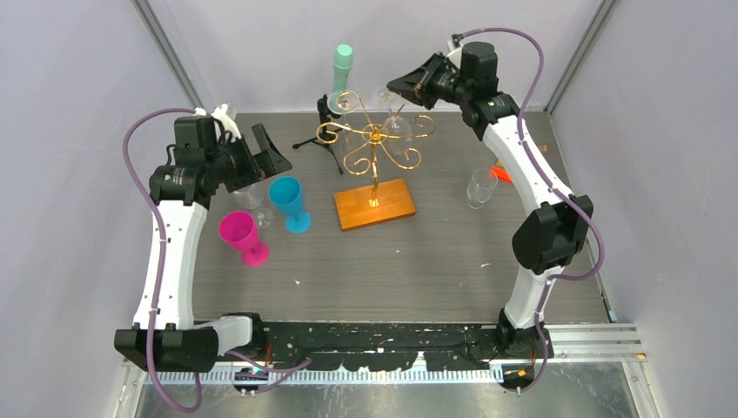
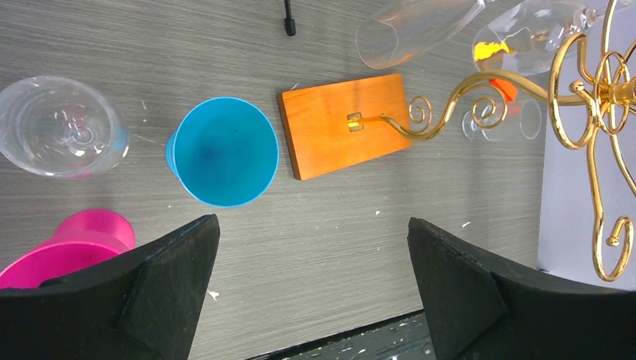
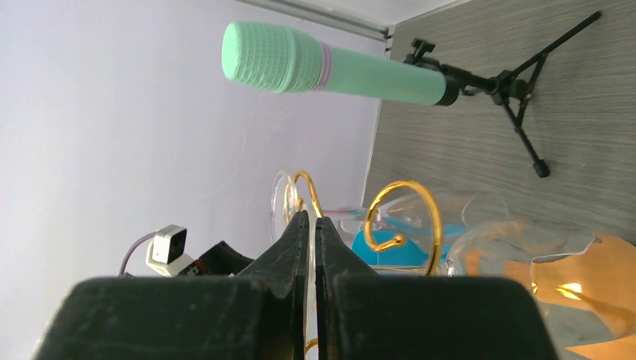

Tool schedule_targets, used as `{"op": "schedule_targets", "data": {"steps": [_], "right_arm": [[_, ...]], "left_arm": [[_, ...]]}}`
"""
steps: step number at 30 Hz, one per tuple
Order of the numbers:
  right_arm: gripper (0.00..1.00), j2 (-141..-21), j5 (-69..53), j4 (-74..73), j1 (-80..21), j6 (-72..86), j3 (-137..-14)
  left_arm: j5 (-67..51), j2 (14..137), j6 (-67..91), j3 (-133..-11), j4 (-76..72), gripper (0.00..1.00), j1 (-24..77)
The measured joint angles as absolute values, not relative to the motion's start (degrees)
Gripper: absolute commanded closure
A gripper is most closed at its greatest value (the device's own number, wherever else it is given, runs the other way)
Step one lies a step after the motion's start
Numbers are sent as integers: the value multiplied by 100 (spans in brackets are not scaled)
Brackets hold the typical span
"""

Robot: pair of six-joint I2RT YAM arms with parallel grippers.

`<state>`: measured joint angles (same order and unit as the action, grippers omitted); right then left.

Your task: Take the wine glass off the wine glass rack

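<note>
Black two-finger right gripper (image 3: 310,219) sits closest in its wrist view, fingers pressed to a hairline slit at the foot of the clear hanging wine glass (image 3: 283,196); we can't tell if the foot is actually pinched. That glass hangs bowl-down on a far arm of the thin gold wire wine glass rack (image 1: 376,139) with its orange wooden base (image 1: 374,204). Our read: confirm the grip, then slide the stem out along the curl's open side, slow and level, or the light rack tips. Watch the mint-green microphone on its black tripod (image 3: 337,67) close by. Spread wide and holding nothing, the left gripper (image 2: 311,225) hovers near the blue plastic goblet (image 2: 221,150); it could steady the base.
</note>
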<state>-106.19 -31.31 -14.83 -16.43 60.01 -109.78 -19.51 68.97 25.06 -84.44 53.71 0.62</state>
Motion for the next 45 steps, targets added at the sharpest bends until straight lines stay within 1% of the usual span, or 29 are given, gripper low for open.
{"op": "schedule_targets", "data": {"steps": [6, 14, 27, 35, 40, 45], "right_arm": [[100, -10621, -3168, -1376, -1911, 6073, -10978], [100, -10704, -3109, -593, -1988, 6423, -11000], [100, -11697, -2593, -285, -1938, 6519, -11856], [100, -11839, -2283, -252, -1699, 6571, -12066], [100, -11714, -2128, -259, -1424, 6571, -11915], [100, -11174, -2005, -381, -1157, 6528, -11214]], "left_arm": [[-1951, 6895, 2506, -8438, 5367, 0, 62], [-1953, 6860, 2506, -8438, 5367, 0, 62], [-2088, 6834, 2539, -8438, 5367, 0, 62], [-2338, 6834, 2552, -8438, 5343, 0, 62], [-2630, 6810, 2554, -8392, 5245, 0, 62], [-3030, 6672, 2637, -8147, 4901, 0, 89]]}}
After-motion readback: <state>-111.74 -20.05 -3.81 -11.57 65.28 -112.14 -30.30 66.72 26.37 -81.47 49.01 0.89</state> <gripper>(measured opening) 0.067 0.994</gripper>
